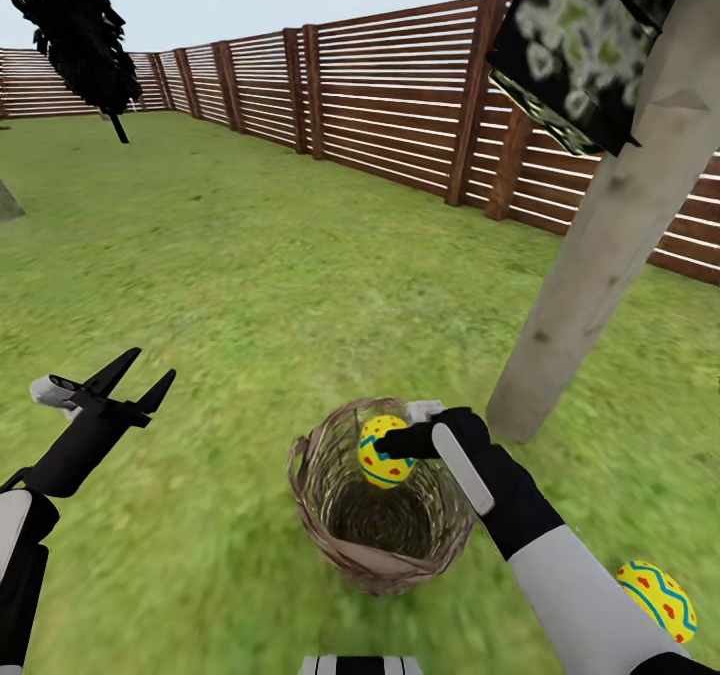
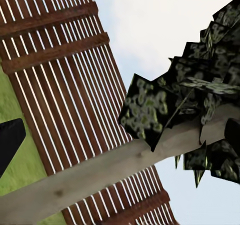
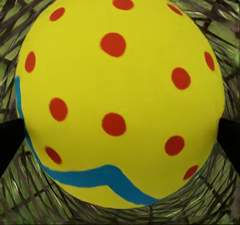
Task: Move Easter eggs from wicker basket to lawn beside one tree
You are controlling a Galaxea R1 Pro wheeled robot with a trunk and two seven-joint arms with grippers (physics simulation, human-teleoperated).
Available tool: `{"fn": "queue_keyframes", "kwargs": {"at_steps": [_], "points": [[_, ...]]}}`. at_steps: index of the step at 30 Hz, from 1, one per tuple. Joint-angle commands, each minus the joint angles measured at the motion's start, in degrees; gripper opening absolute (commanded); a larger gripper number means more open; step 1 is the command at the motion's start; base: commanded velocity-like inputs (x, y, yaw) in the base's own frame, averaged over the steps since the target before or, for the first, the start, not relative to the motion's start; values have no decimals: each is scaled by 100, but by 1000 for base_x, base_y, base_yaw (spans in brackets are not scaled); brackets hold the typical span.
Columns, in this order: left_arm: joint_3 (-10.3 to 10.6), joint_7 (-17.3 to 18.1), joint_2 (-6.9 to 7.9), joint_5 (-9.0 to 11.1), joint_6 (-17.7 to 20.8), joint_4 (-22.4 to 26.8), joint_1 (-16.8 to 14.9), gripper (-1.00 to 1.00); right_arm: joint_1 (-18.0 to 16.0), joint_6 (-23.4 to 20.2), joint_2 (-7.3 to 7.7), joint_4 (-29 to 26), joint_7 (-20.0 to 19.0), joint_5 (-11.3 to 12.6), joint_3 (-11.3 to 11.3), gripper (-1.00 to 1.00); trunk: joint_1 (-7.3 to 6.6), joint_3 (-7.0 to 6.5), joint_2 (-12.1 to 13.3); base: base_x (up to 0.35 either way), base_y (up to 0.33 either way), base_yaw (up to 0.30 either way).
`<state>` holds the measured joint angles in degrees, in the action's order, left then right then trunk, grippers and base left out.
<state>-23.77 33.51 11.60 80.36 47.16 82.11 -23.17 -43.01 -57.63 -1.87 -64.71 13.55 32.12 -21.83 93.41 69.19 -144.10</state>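
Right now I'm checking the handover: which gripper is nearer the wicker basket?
Right. The right gripper holds an Easter egg just over the wicker basket rim; the left gripper hangs open, well off to its side.

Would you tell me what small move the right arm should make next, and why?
Probably lift the right gripper clear of the wicker basket: it seems shut on an egg at the rim, and the tree trunk stands close beside, where another egg already lies on the lawn.

Right gripper (image 1: 392,444) clamps an egg (image 1: 383,452) above wicker basket (image 1: 380,500). Tree trunk (image 1: 600,245) just beyond it. Second egg (image 1: 656,600) on lawn (image 1: 250,285) to the right.
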Motion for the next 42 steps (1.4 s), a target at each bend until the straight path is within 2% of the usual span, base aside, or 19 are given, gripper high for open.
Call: {"fn": "queue_keyframes", "kwargs": {"at_steps": [1, 4, 6, 9, 14, 17, 19, 20, 22, 23, 26, 27, 31, 40, 42], "points": [[-5, 6, 0, 7, 30, -2, -4, 100, 0, -12, 64, -88, 60, 98, -6, -100, -6, -18, 0, -121, 0, 0], [-5, 6, 0, 6, 30, -2, -4, 100, 5, -12, 155, -199, 60, 155, -6, -100, -14, -85, 4, -26, 0, 0], [-5, 6, 0, 6, 30, -2, -4, 100, 38, -12, 289, -420, 60, 279, -6, -100, -19, -129, 7, -2, 0, 0], [-5, 6, 0, 6, 30, -2, -4, 100, 55, -12, 644, -860, 60, 817, -6, -100, -27, -196, 11, 0, 0, 0], [-5, -2, 0, 6, 30, -2, -4, 100, 63, -4, 982, -1294, 60, 1140, 2, -100, -40, -306, 17, 0, 0, 0], [1, -2, 0, 6, 30, -2, -4, 100, 64, 0, 1415, -1399, 60, 1824, 35, -100, -47, -373, 21, 0, 0, 0], [4, -2, 0, 6, 30, -2, -4, 100, 65, 3, 1735, -1404, 60, 2463, 188, -100, -53, -417, 24, 0, 0, 0], [4, -2, -2, 6, 30, -2, -4, 100, 65, 6, 1887, -1408, 60, 2653, 243, -100, -55, -439, 25, 0, 0, 0], [4, -2, -6, 2, 29, 1, -4, 100, 65, 8, 2031, -1412, 60, 2762, 360, -100, -60, -484, 28, 0, 0, 0], [4, -2, -6, 0, 25, 1, -4, 100, 65, 7, 2058, -1412, 60, 2776, 445, -100, -63, -506, 29, 0, 0, 0], [9, 35, -81, 6, -35, -19, 95, 100, 49, 77, 2072, -1314, 158, 2657, 345, -100, -63, -505, 29, 0, 0, 0], [7, 31, -77, 6, -30, -18, 122, 100, 51, 64, 2071, -1282, 171, 2688, 313, -100, -63, -505, 29, 0, 0, 0], [4, 16, -73, 6, -23, -13, 145, 100, 106, 52, 2068, -1154, 41, 2746, 444, -100, -63, -505, 29, -126, 0, 0], [21, 14, -79, -2, -17, -13, 146, 100, 108, 43, 2071, -1229, -28, 2793, 457, -100, -63, -505, 29, -328, 0, 0], [15, 18, -79, -3, -22, -15, 146, 100, 108, 14, 2095, -1385, -339, 2806, 489, -100, -63, -505, 29, -150, 0, 0]]}}
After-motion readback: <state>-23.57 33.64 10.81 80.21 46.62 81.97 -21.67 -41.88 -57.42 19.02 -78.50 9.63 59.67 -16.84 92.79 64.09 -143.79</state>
